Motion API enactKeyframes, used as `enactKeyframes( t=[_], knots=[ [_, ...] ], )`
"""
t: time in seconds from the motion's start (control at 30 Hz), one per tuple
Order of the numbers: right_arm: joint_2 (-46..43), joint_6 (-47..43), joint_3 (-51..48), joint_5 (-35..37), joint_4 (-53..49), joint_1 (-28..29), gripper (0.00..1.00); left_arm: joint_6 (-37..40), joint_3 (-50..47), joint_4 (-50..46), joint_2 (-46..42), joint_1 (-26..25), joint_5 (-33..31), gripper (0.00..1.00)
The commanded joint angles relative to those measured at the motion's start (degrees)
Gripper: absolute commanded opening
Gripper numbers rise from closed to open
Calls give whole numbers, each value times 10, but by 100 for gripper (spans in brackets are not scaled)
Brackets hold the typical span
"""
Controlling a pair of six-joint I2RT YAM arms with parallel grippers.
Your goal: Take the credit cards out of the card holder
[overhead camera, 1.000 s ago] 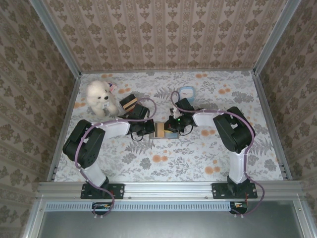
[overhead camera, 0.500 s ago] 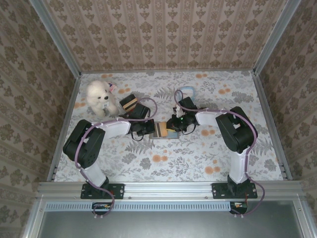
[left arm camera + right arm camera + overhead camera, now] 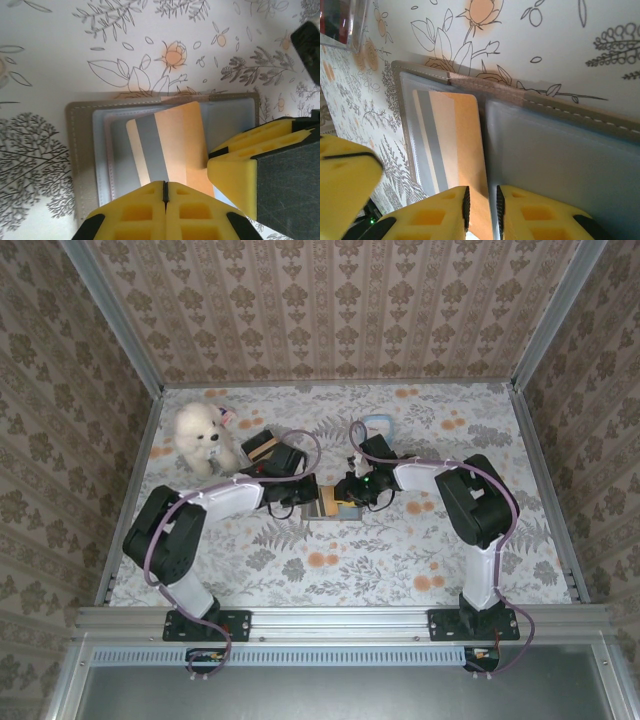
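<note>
The card holder [image 3: 82, 150] lies spread open on the flowered table, grey-brown outside with grey-blue pockets [image 3: 560, 155]. An orange credit card [image 3: 175, 140] with a grey stripe sticks partly out of its left pocket and is also seen in the right wrist view [image 3: 462, 135]. My left gripper [image 3: 165, 186] is shut, its tips resting over the card's near end. My right gripper [image 3: 481, 200] has its jaws a little apart, and the card's long edge runs under the gap. In the top view the left gripper [image 3: 308, 497] and the right gripper [image 3: 345, 498] meet over the holder [image 3: 328, 514].
A white plush bear [image 3: 200, 435] sits at the back left, with a striped block [image 3: 262, 448] beside it. A clear, blue-tinted container [image 3: 378, 425] stands behind the right arm. Wallpapered walls enclose the table on three sides.
The right gripper's jaws have parted slightly from shut. The left arm has risen slightly, still over the holder. The holder stays in place.
</note>
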Motion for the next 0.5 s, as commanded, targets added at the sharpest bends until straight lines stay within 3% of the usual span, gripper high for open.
enactKeyframes(
  t=[0.0,0.47],
  knots=[
    [21,-18,10,-10,-21,0,26,-12,14,5,27,-3,14,0],
    [42,-19,15,-57,5,0,22,-23,1,-17,53,-9,-5,0]
  ],
)
